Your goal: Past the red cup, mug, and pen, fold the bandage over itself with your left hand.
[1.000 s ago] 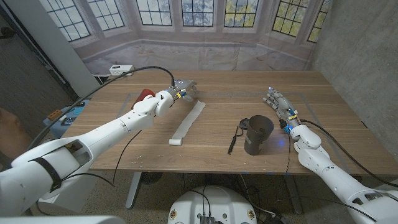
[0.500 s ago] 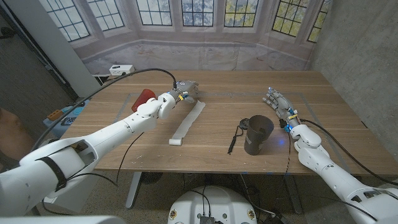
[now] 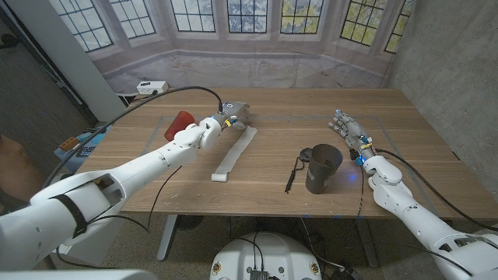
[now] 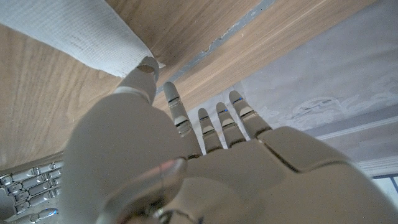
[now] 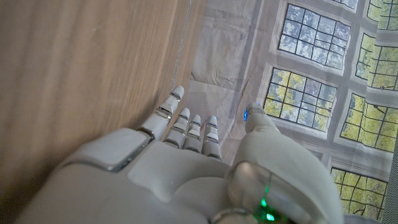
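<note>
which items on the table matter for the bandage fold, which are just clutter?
Job: bandage, far end at the left hand; the thumb touches it in the left wrist view.

Clutter: red cup, mug, pen, white box; right hand waits apart.

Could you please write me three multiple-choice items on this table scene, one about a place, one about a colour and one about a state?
1. Where is the left hand?
A. at the far end of the bandage
B. on the mug
C. beside the pen

2. What colour is the cup by the left forearm?
A. blue
B. red
C. green

3. How is the right hand?
A. holding the mug
B. holding the pen
C. holding nothing, fingers apart

Answers: 1 A, the head view shows it at the strip's far end. 2 B, it is plainly red. 3 C, it stands apart from the mug.
</note>
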